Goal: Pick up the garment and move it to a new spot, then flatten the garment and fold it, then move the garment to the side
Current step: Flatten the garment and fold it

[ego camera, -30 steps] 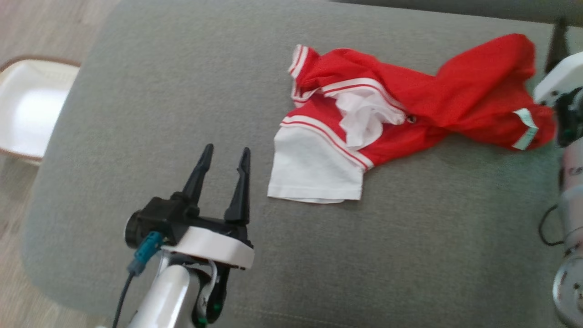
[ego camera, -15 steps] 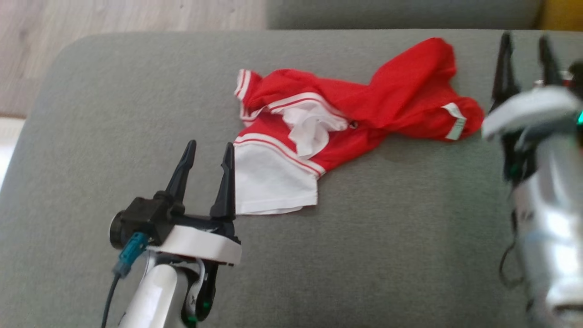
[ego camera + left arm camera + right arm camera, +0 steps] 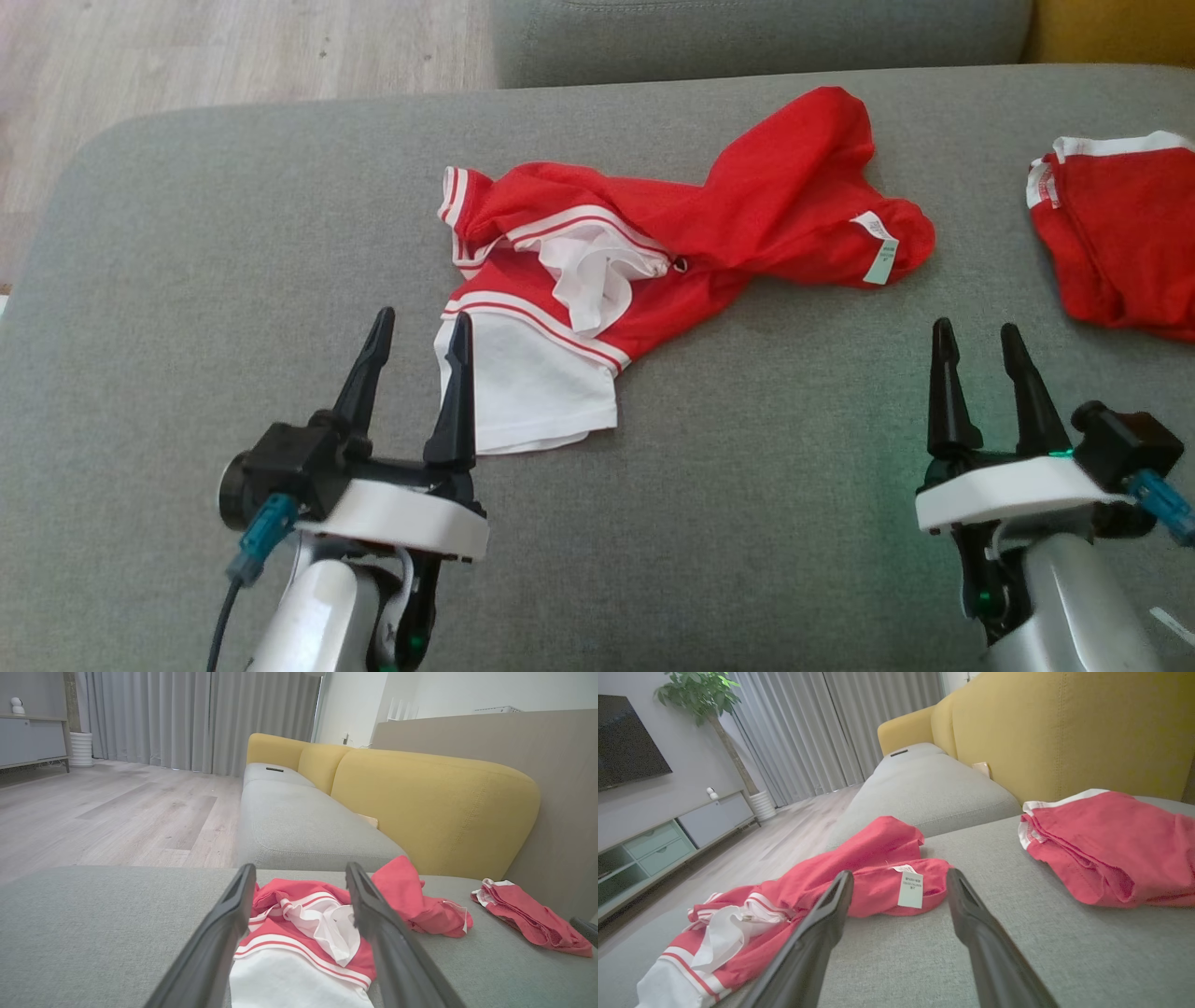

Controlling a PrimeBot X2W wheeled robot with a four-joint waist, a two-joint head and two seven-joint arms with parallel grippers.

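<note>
Overhead, the head view showed a broad grey seat cushion point(image 3: 794, 485) with a rounded corner at 10 o'clock, pale plank floor point(image 3: 233, 47) beyond that corner, and a second grey seat section point(image 3: 747, 37) abutting at 12 o'clock. The wrist views placed it in a living room: a yellow backrest point(image 3: 420, 802) behind the seat, long grey curtains point(image 3: 187, 718), a dark screen point(image 3: 626, 751) above a low cabinet point(image 3: 668, 840), and a potted plant point(image 3: 696, 695). The garment point(image 3: 653, 252), red with white-striped trim and a white panel point(image 3: 523, 392), lay crumpled near the cushion's centre. Its long axis ran from 8 o'clock to 2 o'clock in the head view: the white panel pointed toward 8 o'clock, the bunched red end with its pale care label point(image 3: 876, 250) toward 2 o'clock. The left gripper point(image 3: 421, 315) hovered at the garment's 8 o'clock, fingers spread apart and holding nothing; its inner finger overlapped the white panel's edge in the head view, though contact with the cloth could not be told. The right gripper point(image 3: 975, 325) stood at the garment's 4 o'clock, well apart from it, fingers likewise spread and empty. A second red garment point(image 3: 1120, 233) with white trim lay at 3 o'clock, near the cushion's right margin. Bare upholstery stretched from 9 o'clock round through 6 o'clock of the garment, widest between the two claws; toward 12 o'clock the seam with the adjoining section lay near the red end.
</note>
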